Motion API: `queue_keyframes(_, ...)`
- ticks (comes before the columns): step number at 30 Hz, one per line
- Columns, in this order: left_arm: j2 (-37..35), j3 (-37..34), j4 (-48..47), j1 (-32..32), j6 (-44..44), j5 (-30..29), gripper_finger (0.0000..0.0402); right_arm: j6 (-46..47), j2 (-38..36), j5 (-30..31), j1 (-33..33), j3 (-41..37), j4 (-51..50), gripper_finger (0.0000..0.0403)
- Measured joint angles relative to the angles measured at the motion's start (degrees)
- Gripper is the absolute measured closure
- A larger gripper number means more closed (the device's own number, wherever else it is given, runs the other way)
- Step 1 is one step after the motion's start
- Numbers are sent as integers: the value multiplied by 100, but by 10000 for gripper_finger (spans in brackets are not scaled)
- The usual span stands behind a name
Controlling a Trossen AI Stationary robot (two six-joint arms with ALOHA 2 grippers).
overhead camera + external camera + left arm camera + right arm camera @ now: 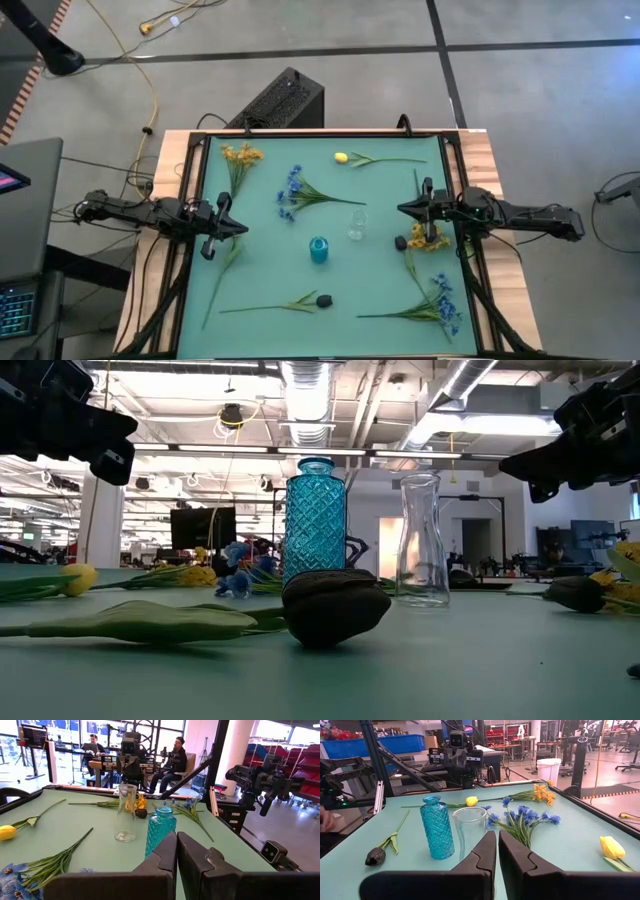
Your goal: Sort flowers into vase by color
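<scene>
Both tools hover empty over the bench (250, 320) edges, the left tool (212, 228) and right tool (425, 208) each pinched closed. Flowers lie scattered around the blue vase (319, 249) and clear vase (357, 224). A dark bud (335, 608) blocks the blue vase's base in the low view, and the right-side yellow spray (432, 238) sits partly beneath the right tool.

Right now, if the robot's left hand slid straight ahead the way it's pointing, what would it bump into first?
Probably the blue vase. The left hand is shut and points across the mat, and that vase stands almost dead ahead. The clear vase sits a little off to one side, so it would likely be missed.
</scene>
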Motion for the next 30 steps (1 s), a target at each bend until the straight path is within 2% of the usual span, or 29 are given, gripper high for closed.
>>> queue_keyframes(22, 0, 1, 1, 0, 11, -2, 401, -1, -1, 0, 0, 0, 0, 353)
queue_keyframes(30, -7, 120, 300, -2, 1281, -728, 401, 1, 0, 1, 0, 0, 0, 353)
